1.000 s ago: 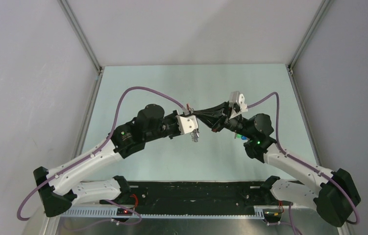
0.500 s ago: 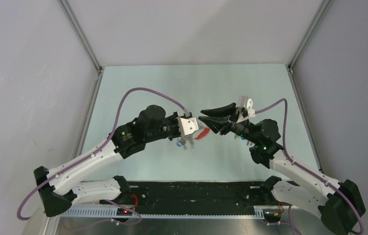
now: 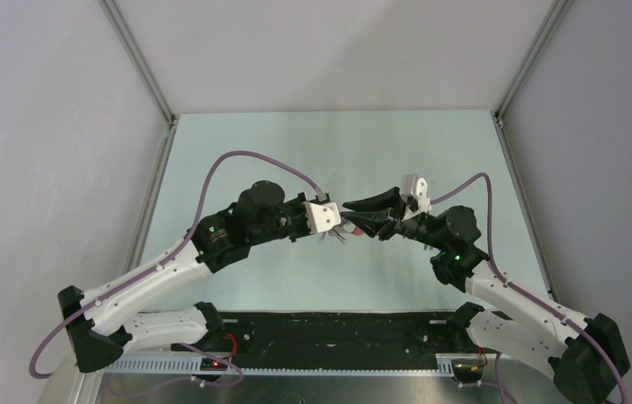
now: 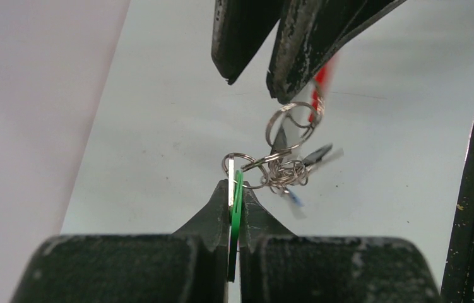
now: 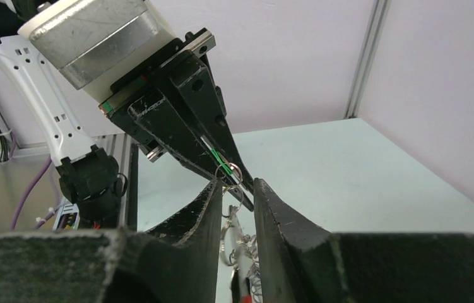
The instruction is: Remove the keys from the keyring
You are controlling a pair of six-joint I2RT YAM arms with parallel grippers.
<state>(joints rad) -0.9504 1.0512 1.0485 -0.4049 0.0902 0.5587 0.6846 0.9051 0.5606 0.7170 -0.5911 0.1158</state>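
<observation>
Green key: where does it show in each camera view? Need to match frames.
Top external: too small to make out, at the left gripper tips, centre.
Left wrist: green key edge-on, bottom centre, pinched between the fingers.
Right wrist: thin green sliver, centre, in the left gripper.
Shared landmark: the left gripper's shut fingers.

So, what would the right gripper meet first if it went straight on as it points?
Probably the silver ring beside the green key pinched in the left gripper; depth is unclear.
</observation>
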